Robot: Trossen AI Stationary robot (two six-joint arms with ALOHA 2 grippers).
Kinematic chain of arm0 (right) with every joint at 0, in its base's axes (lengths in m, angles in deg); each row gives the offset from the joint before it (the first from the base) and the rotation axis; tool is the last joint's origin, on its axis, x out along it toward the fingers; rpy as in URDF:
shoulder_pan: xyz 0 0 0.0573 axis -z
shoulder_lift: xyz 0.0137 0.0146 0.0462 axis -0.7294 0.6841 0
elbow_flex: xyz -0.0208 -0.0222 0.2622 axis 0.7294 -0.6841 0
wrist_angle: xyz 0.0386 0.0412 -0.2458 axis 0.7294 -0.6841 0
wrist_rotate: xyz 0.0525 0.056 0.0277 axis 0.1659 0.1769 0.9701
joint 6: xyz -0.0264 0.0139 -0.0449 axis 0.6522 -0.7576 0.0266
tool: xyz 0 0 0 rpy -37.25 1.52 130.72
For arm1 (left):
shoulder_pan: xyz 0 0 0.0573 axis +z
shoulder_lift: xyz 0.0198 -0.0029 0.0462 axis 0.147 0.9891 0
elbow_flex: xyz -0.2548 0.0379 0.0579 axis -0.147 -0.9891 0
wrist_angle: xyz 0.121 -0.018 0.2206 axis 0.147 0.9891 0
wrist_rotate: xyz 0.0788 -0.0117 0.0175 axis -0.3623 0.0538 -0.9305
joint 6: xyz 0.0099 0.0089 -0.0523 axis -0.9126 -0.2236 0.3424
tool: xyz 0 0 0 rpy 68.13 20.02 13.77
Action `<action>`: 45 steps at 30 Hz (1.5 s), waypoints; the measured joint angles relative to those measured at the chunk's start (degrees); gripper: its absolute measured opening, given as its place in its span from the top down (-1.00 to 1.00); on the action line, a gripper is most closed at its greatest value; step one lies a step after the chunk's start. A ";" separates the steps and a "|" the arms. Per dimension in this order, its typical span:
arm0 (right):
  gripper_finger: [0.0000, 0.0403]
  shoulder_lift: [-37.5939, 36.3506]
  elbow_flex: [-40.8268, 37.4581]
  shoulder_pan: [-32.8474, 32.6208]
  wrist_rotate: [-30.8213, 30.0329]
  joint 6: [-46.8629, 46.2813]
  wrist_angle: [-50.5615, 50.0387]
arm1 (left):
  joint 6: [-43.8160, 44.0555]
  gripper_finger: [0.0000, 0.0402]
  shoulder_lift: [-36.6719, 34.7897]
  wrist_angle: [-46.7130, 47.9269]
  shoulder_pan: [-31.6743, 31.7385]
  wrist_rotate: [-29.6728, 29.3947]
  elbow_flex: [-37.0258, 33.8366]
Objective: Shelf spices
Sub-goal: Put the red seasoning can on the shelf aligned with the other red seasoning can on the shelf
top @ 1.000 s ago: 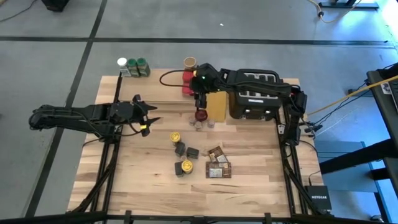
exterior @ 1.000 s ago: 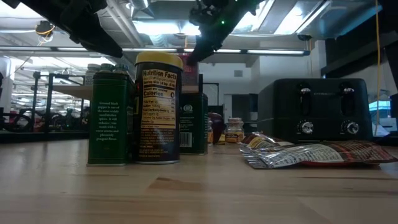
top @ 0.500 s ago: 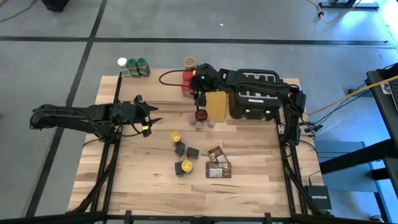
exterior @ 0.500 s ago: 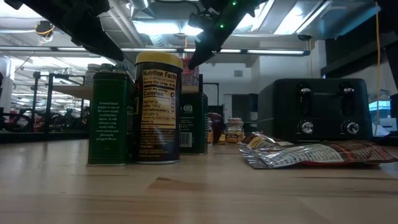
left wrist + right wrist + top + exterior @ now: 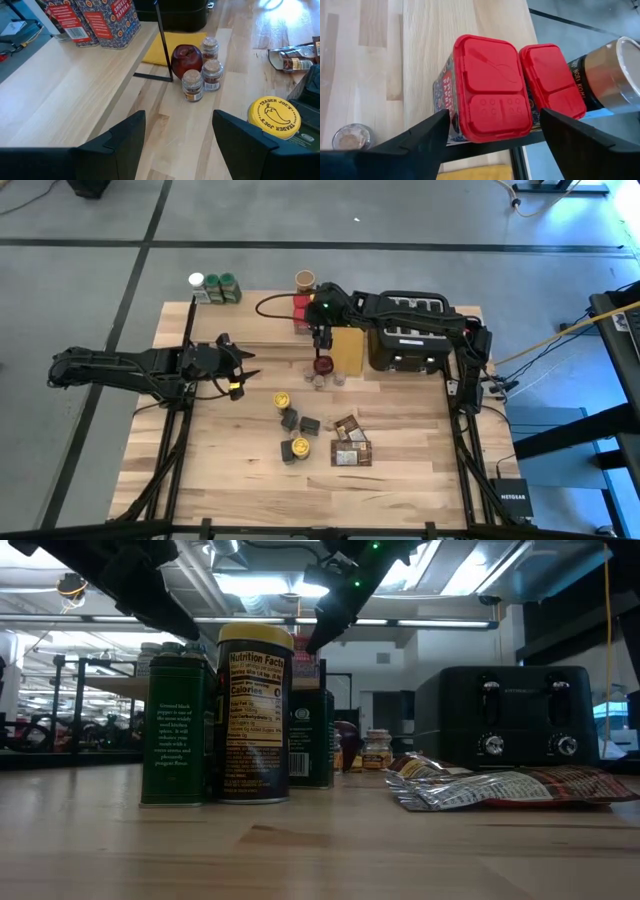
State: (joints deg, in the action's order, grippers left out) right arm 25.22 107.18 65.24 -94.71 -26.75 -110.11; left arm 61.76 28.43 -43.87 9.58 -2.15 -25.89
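Right claw (image 5: 318,330) sits above the far end of the shelf (image 5: 255,330), jaws wide open and holding nothing. In our right wrist view the fingers (image 5: 415,140) straddle a red-lidded tin (image 5: 490,95), which stands on the shelf plank and looks released. A second red-lidded tin (image 5: 552,80) touches it on one side, and a round jar with a pale lid (image 5: 305,281) stands just beyond that.

Left claw (image 5: 235,370) hovers over the worktop (image 5: 200,470) at the left, jaws partly open, empty.

Key relation as we read it: most unshelved spices lie nearer than the right claw, toward the worktop's middle. Three small jars (image 5: 202,70) and a dark red knob-like object (image 5: 186,57) sit by the shelf's black frame leg (image 5: 162,40), next to a flat yellow board (image 5: 348,350). Further near: yellow-lidded jars (image 5: 283,399), dark tins (image 5: 309,425) and brown packets (image 5: 350,442).

The left claw faces the three small jars directly, so we judge it at least as well placed for them. The yellow-lidded jars stand upright, so a top-down grip should suit.

Far left corner: a white-lidded and green-lidded jars (image 5: 218,283). Black toaster (image 5: 405,330) at the right. The room beyond is grey floor; the low view shows ceiling lights.
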 joint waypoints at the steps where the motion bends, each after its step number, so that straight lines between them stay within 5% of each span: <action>1: -0.57 0.00 -0.01 -0.13 -0.12 0.00 0.00 | 0.00 -0.12 0.00 -0.02 0.01 0.00 0.00; 12: -0.57 -0.35 4.72 -3.19 -2.58 0.04 -3.29 | -0.04 -0.12 -0.02 -0.07 0.02 0.00 0.00; 27: -0.57 3.70 4.43 -3.74 -4.19 6.23 6.56 | 0.13 -0.12 -0.02 -0.19 0.02 0.02 0.00; 45: -0.57 4.09 4.42 -3.11 -6.36 5.84 7.26 | 0.13 -0.12 -0.02 -0.17 0.00 0.04 0.00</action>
State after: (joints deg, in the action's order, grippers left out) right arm 29.31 111.59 62.13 -101.07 -20.92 -102.85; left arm 61.89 28.41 -44.05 9.58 -2.11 -25.89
